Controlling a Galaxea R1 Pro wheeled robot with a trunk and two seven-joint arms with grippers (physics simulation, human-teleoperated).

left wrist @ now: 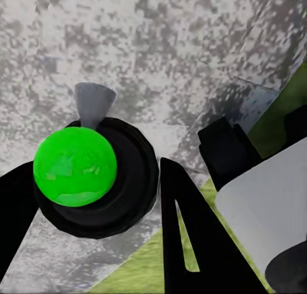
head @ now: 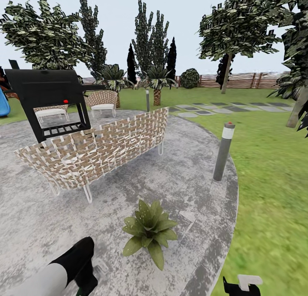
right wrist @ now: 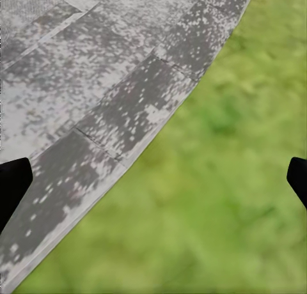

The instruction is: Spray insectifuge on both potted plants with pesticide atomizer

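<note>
Your left gripper [left wrist: 89, 198] seems clamped around the dark-green pesticide atomizer [left wrist: 75, 167], grey nozzle forward; keep it so. Swing that nozzle toward the low green leafy potted plant [head: 149, 231] just ahead on the mottled grey paving [head: 38, 210], then squeeze steadily. Right gripper [right wrist: 153, 179] hangs spread, empty.

The left end effector [left wrist: 96, 198] is clamped on the spray bottle [left wrist: 77, 166], low at 7 o'clock. The right end effector [right wrist: 153, 179] hangs spread wide at 5 o'clock.
</note>
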